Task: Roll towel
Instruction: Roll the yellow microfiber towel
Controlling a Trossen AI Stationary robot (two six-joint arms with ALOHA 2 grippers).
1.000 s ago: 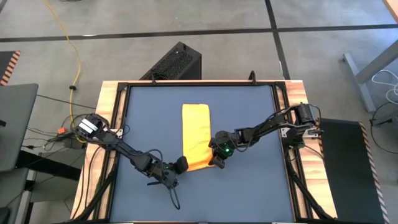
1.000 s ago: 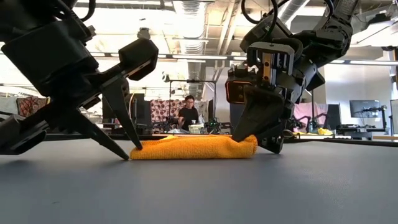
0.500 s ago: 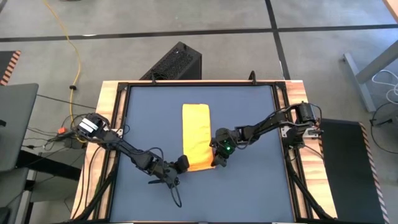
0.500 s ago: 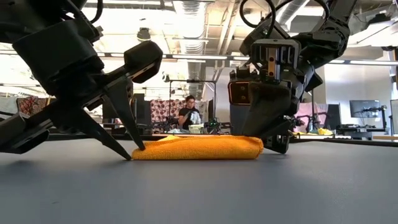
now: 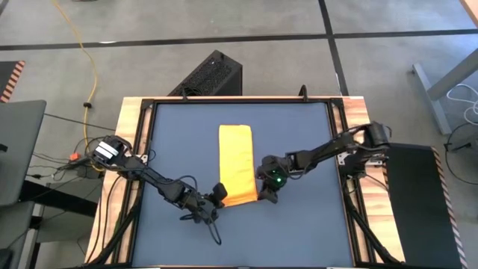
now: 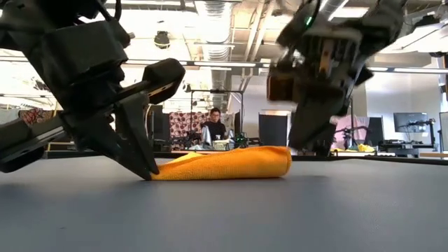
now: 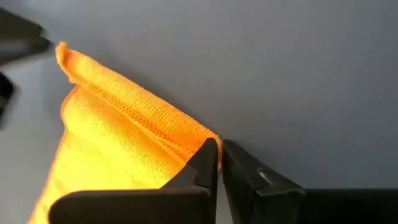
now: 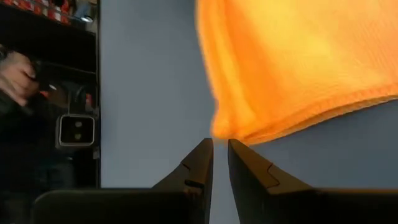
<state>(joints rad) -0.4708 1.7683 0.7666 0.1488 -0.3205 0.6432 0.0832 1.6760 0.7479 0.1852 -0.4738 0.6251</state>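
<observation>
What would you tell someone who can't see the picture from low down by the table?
A yellow-orange towel lies folded on the dark blue table. The left gripper is shut on the towel's near corner. The right gripper hangs just above the towel's other end, blurred. Far behind, a person sits in a bright workshop.

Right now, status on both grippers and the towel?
Left gripper shut, pinching the towel at its near left corner. Right gripper slightly apart, just off the near right corner, holding nothing. Towel flat, folded strip, not rolled. Nothing in the way.
</observation>
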